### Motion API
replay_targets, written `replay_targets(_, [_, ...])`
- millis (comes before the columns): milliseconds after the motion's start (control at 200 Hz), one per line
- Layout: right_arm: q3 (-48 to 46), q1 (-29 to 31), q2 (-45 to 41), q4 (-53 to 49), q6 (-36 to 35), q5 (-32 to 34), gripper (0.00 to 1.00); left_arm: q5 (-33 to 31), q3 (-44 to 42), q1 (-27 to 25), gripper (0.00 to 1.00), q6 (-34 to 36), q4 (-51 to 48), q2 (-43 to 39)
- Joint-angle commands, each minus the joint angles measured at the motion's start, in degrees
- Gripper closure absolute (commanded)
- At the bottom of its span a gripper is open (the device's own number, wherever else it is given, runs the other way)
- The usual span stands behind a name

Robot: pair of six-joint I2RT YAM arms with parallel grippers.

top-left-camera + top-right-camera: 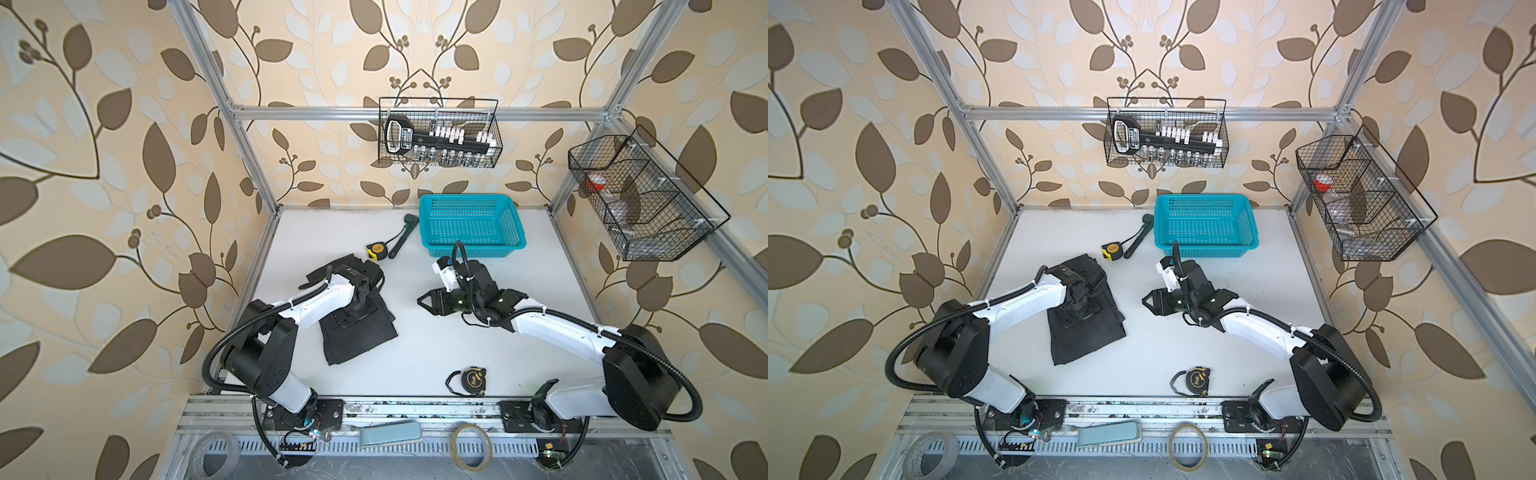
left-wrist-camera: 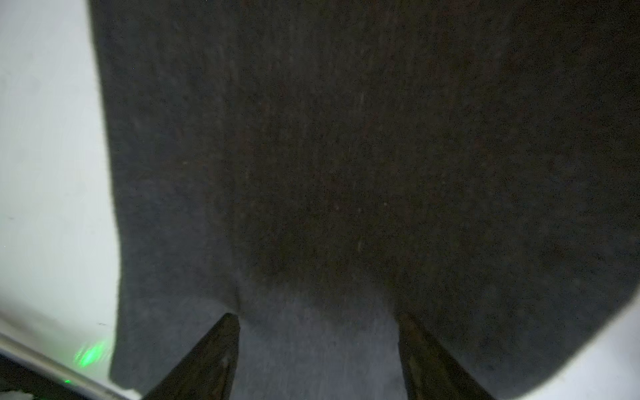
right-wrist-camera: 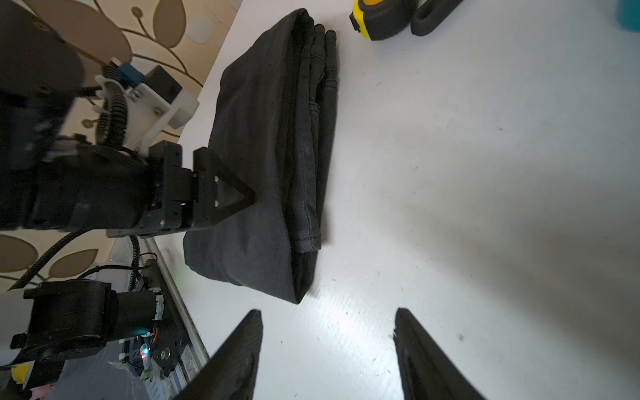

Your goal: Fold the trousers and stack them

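The charcoal-black trousers (image 1: 357, 338) (image 1: 1088, 338) lie folded into a flat bundle on the left half of the white table. My left gripper (image 2: 317, 317) points straight down onto the bundle. Its jaws are open, with the two fingertips resting apart on flat cloth (image 2: 346, 156) and nothing pinched between them. The right wrist view shows the bundle's layered folds (image 3: 308, 138) and the left gripper's finger (image 3: 239, 199) on its top. My right gripper (image 1: 420, 302) (image 1: 1144, 302) (image 3: 327, 311) hovers open over bare table just right of the trousers, holding nothing.
A turquoise basket (image 1: 471, 249) (image 1: 1204, 247) stands at the back. A yellow tape measure (image 1: 376, 250) and a dark tool (image 1: 401, 237) lie between it and the trousers. Another tape measure (image 1: 471, 380) lies near the front edge. Wire baskets (image 1: 440, 133) hang on the frame.
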Motion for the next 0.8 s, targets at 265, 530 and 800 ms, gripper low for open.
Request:
replay_targets(265, [-4.1, -3.4, -6.2, -3.3, -0.2, 1.1, 0.38, -12.5, -0.1, 4.1, 0.25, 13.4, 7.0, 10.9])
replay_targets(530, [-4.1, -3.8, -7.3, -4.1, 0.1, 1.7, 0.37, -8.8, 7.2, 13.6, 0.31, 34.3, 13.0, 16.7])
replay_targets(800, [-3.6, -5.0, -8.9, -6.4, -0.9, 2.2, 0.37, -10.1, 24.3, 18.0, 0.27, 51.3, 6.4, 25.4])
